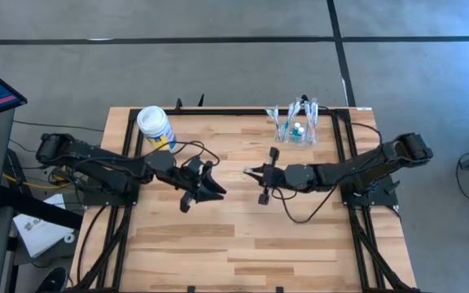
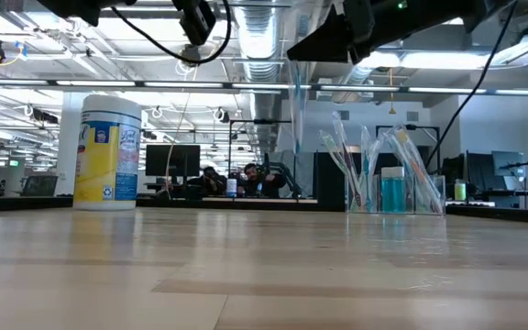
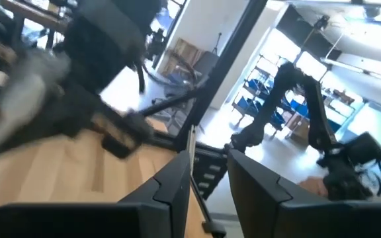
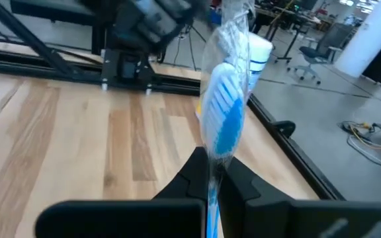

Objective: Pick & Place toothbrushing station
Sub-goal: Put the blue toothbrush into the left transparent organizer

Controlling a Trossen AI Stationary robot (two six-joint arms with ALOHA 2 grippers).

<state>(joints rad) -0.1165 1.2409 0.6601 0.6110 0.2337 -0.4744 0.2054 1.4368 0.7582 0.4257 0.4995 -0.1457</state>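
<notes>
A toothbrush [image 4: 225,112] with a blue-and-white head, in a clear wrapper, stands roughly upright in my right gripper [image 4: 211,162], which is shut on it above the table's middle [image 1: 247,172]. Its lower part [image 2: 296,105] hangs below the fingers. My left gripper [image 1: 218,187] hovers just to the left, facing it, open with nothing between its fingers [image 3: 210,162]. The toothbrushing station, a clear cup [image 1: 297,130] holding several toothbrushes and a small blue-filled tube, stands on its base at the table's far right [image 2: 397,188]. My right gripper pinches the wrapped toothbrush between its two fingers, on the handle just below the head [image 4: 213,153]. The fingers come from the table's right, about level, and lie across the brush. The brush is lifted clear of the table, head up, its handle hanging below.
A white-lidded yellow-and-blue canister [image 1: 155,126] stands at the far left of the table [image 2: 108,151]. Black frame rails [image 1: 344,155] and cables run along the table's sides. The near half of the wooden table top [image 1: 243,252] is bare.
</notes>
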